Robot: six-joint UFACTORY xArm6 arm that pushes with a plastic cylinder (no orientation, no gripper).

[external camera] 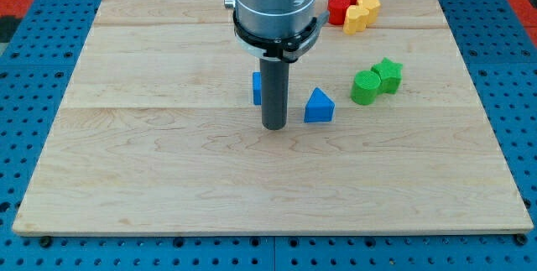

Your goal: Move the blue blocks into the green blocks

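My tip point(274, 126) rests on the board near its middle. A blue cube point(257, 88) stands just behind the rod, mostly hidden by it, so I cannot tell if they touch. A blue triangular block point(319, 106) lies a short way to the right of the tip. A green cylinder point(364, 87) and a green star block point(388, 74) touch each other further right. A small gap separates the blue triangular block from the green cylinder.
A cluster of red blocks point(342, 2) and yellow blocks point(362, 13) sits at the view's top right on the wooden board point(168, 179). A blue pegboard point(25, 70) surrounds the board.
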